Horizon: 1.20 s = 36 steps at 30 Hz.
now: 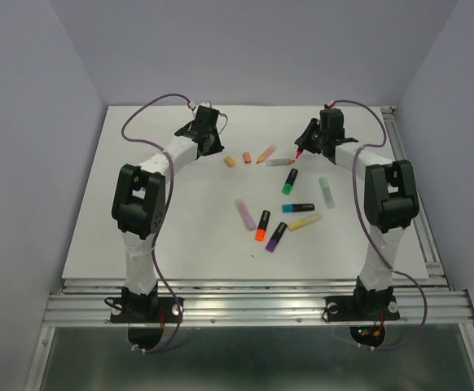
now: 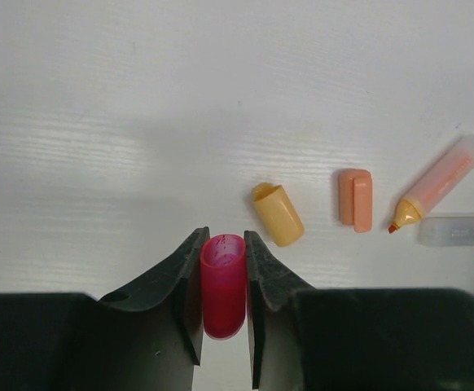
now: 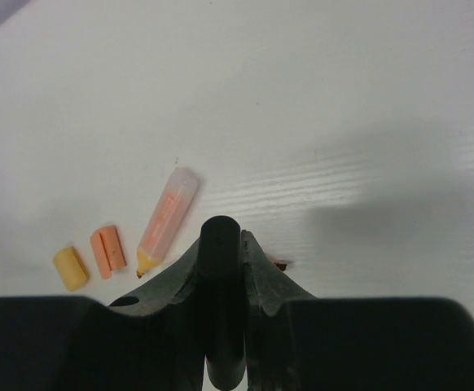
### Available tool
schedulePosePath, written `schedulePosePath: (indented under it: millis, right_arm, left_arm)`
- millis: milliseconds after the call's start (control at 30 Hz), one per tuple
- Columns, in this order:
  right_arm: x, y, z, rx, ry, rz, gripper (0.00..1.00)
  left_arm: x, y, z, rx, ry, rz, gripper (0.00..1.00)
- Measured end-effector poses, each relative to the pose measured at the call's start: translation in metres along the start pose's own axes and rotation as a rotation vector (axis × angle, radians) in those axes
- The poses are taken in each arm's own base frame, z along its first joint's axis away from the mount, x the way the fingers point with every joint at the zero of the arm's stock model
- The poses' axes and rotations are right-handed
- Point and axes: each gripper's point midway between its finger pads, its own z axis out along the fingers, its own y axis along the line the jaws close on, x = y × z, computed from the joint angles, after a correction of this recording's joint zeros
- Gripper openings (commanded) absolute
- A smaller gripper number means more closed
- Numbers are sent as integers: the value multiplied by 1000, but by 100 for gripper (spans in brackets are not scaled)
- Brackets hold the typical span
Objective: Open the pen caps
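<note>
My left gripper (image 2: 223, 243) is clamped shut on a stubby magenta plastic cap (image 2: 223, 297), over a matte white tabletop (image 2: 98, 122). Ahead and to its right lie a loose yellow cap (image 2: 278, 214), a peach cap (image 2: 356, 199) and an uncapped peach highlighter (image 2: 436, 183). My right gripper (image 3: 222, 238) is closed around a black pen barrel (image 3: 222, 314). Pale lilac walls (image 1: 25, 122) enclose the table.

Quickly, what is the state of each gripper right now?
Left gripper: closed, holding a pink cap.
Right gripper: closed, holding a black pen.
</note>
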Motion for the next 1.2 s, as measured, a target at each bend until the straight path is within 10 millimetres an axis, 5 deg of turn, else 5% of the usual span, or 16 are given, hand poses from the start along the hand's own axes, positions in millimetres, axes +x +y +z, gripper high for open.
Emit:
schedulePosePath:
  millis: [200, 433, 767, 1033, 1200]
  right_arm:
    - [-3, -7, 30, 60, 67, -41, 5]
    - [7, -29, 57, 134, 140, -117, 6]
    - [14, -46, 68, 182, 188, -207, 14]
    - [15, -45, 69, 172, 194, -219, 39]
    - [15, -43, 67, 158, 183, -219, 45]
  left_arm:
    - [-6, 21, 28, -35, 36, 6, 0]
    - [15, 28, 62, -68, 132, 45, 0]
    - [32, 26, 71, -51, 192, 55, 6]
    - [35, 20, 70, -32, 201, 58, 34]
    - [37, 13, 69, -24, 197, 65, 53]
